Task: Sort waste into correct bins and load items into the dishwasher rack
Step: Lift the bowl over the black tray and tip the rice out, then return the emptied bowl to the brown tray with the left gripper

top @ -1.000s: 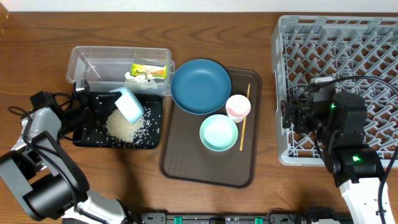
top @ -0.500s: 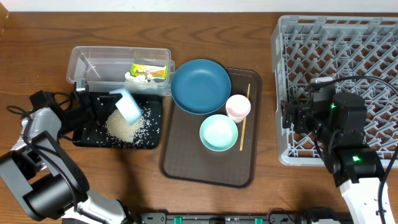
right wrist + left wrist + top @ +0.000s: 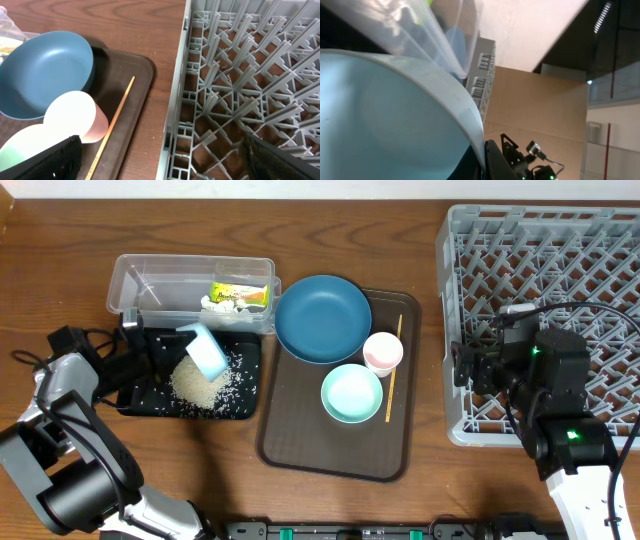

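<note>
Nearest the robot, the right gripper [image 3: 465,367] hangs over the near-left edge of the large square grey plastic dishwasher rack [image 3: 560,250]. Its fingers are spread wide and hold nothing. It has not moved in the last second.

The left gripper [image 3: 175,348] is pinched on the small pale blue bowl [image 3: 206,350], though its fingers are hard to pick out against the dark tray below. The bowl is held tipped on edge above the shallow black rectangular tray [image 3: 245,395]. A second ago it sat a touch further right; over the last half second it has not moved. In the left wrist view the bowl [image 3: 385,115] fills the lower left of the picture. Beneath it the heap of loose white rice grains [image 3: 198,385] lies in the black tray, looking the same as before, with stray grains scattered round it.

On the large brown serving tray [image 3: 310,430] everything is unchanged:
- The small mint bowl [image 3: 351,393] sits nearest.
- The thin wooden chopsticks [image 3: 393,375] lie just to its right.
- The small pinkish-white cup [image 3: 382,352] is behind the mint bowl.
- The large dark blue round plate [image 3: 322,318] is at the far-left corner.

Farthest back, touching the black tray's far edge, the clear plastic rectangular tub [image 3: 160,285] holds the crumpled white tissue [image 3: 220,304] and the small yellow-green snack wrapper [image 3: 240,290].
</note>
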Robot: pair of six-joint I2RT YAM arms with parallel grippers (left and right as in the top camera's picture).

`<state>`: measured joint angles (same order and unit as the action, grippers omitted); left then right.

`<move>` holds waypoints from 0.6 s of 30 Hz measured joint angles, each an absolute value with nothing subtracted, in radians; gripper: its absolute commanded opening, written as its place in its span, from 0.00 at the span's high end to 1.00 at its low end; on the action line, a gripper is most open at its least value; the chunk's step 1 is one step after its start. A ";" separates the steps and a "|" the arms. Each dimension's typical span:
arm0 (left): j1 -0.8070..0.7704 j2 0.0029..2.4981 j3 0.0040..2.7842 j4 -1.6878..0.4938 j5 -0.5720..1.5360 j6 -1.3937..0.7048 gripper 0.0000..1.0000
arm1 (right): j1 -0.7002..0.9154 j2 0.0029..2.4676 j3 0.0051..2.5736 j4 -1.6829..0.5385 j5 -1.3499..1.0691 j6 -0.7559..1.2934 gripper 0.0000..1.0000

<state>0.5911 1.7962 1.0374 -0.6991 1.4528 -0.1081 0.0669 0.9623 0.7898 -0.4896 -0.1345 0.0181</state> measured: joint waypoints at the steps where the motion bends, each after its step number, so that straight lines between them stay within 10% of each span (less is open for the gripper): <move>1: 0.591 1.796 1.037 -0.698 1.453 -0.107 0.94 | 0.067 0.962 0.790 -0.490 -0.134 0.018 0.01; 18: 0.308 1.416 1.037 -0.758 1.014 -0.100 0.94 | 0.067 0.962 0.790 -0.485 -0.134 0.018 0.01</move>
<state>0.3077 1.4162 1.0374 -0.7578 1.0138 -0.0998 0.0669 0.9623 0.7898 -0.4854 -0.1341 0.0181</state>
